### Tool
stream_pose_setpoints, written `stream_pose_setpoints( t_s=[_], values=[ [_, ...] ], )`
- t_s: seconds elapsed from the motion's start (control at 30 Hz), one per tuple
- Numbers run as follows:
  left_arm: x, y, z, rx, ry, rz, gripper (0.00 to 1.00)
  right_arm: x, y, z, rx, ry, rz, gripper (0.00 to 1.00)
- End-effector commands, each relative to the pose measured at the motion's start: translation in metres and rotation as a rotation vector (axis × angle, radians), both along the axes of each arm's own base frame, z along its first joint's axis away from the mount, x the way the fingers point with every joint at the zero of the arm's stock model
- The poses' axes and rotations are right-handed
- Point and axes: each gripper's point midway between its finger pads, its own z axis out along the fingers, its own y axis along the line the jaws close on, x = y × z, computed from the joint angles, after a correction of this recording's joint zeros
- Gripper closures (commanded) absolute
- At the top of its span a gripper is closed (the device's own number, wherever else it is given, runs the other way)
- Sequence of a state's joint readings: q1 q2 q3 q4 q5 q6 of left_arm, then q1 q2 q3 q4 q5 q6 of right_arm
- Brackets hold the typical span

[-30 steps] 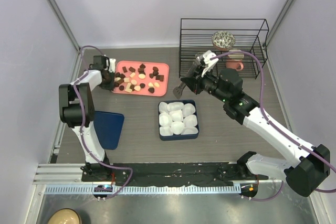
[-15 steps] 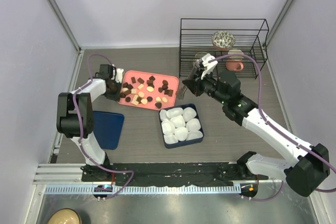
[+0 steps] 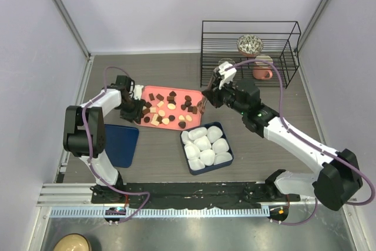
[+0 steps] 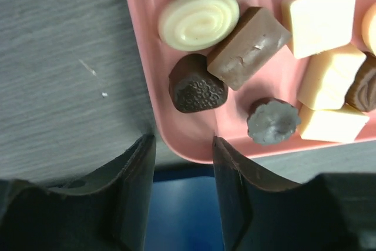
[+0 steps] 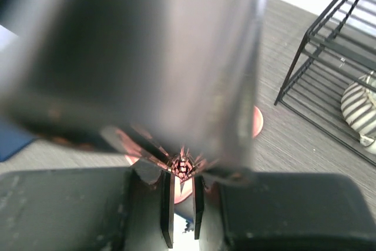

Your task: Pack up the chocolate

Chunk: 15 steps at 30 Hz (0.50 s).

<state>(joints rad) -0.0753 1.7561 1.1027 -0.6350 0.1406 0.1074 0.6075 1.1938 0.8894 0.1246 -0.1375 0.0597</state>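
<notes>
The chocolate [image 3: 170, 106] lies as several dark, mid-brown and cream pieces on a pink tray [image 3: 183, 91]. In the left wrist view a cream swirl piece of the chocolate [image 4: 198, 16] sits close to the tray's [image 4: 138, 27] corner. My left gripper [image 3: 130, 111] is open, and its jaws [image 4: 182, 145] straddle that corner without pinching it. My right gripper [image 3: 207, 99] hovers at the tray's right edge. It [image 5: 183, 180] is shut on a shiny grey metal tool [image 5: 147, 57], which blocks most of its own view.
A blue box [image 3: 202, 126] filled with white paper cups [image 3: 205, 147] sits just in front of the tray. A blue lid [image 3: 122, 144] lies at the left, by the left arm. A black wire rack [image 3: 249, 51] with a bowl and a mug stands at the back right.
The pink tray has slid right and nearer with my left gripper, which has now opened off its corner. The blue box shifted slightly right. My right gripper stayed near the tray's edge.
</notes>
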Motion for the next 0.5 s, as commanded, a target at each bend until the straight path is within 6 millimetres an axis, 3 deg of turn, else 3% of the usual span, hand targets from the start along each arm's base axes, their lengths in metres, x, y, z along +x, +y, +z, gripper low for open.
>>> stream_pose_setpoints(
  t_s=[0.0, 0.03, 0.13, 0.17, 0.2, 0.27, 0.33, 0.4, 0.47],
  values=[
    [0.016, -0.006, 0.054, -0.029, -0.081, 0.015, 0.56, 0.017, 0.016, 0.04, 0.024, -0.137, -0.022, 0.99],
    [0.021, -0.008, 0.064, -0.038, -0.102, 0.022, 0.58, 0.007, 0.032, 0.042, -0.013, -0.171, 0.015, 0.99],
    [0.031, -0.016, 0.108, -0.093, -0.174, 0.027, 0.66, 0.01, 0.029, 0.059, -0.099, -0.314, -0.116, 0.99],
    [0.032, -0.02, 0.121, -0.116, -0.191, 0.026, 0.68, 0.012, 0.03, 0.073, -0.017, -0.33, -0.155, 0.98],
    [0.031, -0.027, 0.139, -0.155, -0.213, 0.017, 0.71, 0.016, 0.027, 0.069, 0.023, -0.309, -0.184, 0.93],
    [0.03, -0.033, 0.156, -0.197, -0.226, 0.012, 0.76, 0.034, 0.019, 0.063, 0.095, -0.258, -0.223, 0.71],
    [0.023, -0.042, 0.172, -0.246, -0.22, -0.01, 0.81, 0.033, 0.034, 0.061, 0.181, -0.183, -0.136, 0.58],
    [0.016, -0.05, 0.179, -0.291, -0.204, -0.025, 0.88, 0.033, 0.04, 0.051, 0.172, -0.178, -0.107, 0.58],
    [0.011, -0.053, 0.184, -0.311, -0.203, -0.029, 1.0, 0.036, 0.039, 0.048, 0.17, -0.188, -0.128, 0.73]
  ],
)
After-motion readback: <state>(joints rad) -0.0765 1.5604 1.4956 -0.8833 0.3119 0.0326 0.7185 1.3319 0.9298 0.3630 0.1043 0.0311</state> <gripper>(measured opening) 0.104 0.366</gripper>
